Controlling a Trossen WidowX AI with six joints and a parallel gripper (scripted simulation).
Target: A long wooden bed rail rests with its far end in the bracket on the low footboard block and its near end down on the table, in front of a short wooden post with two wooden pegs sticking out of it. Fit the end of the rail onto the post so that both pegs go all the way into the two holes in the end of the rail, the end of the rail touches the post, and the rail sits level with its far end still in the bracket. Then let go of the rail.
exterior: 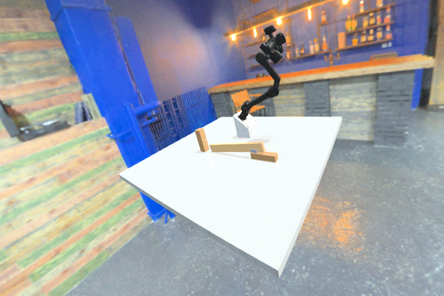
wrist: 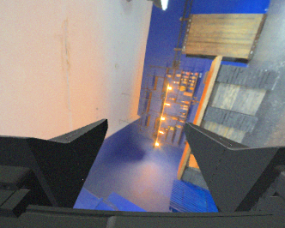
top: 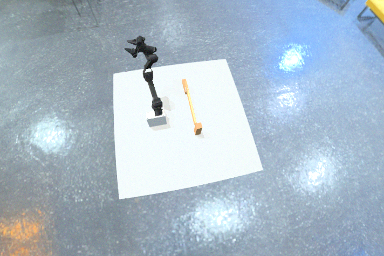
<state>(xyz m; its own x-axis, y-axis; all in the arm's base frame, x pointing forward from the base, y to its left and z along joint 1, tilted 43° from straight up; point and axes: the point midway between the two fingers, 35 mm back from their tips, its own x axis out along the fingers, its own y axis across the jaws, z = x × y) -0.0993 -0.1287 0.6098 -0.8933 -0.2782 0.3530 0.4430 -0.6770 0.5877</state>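
The long wooden rail (top: 191, 106) (exterior: 234, 148) slants down, its far end in the bracket (exterior: 254, 151) on the low footboard block (top: 184, 83) (exterior: 264, 156) and its near end on the table just in front of the post. The short wooden post (top: 198, 129) (exterior: 202, 139) stands upright, with a small gap between it and the rail. Its pegs are barely visible in the exterior view. My gripper (top: 126, 45) (wrist: 146, 124) is open and empty, raised high and well away from the rail. The wrist view shows only the room between the fingers.
The arm stands on a white base block (top: 156, 118) (exterior: 242, 128) on the white table (top: 186, 163) (exterior: 229, 185), to one side of the rail. The arm reaches up past the table's edge. The room around holds a bar counter, shelves and a blue column.
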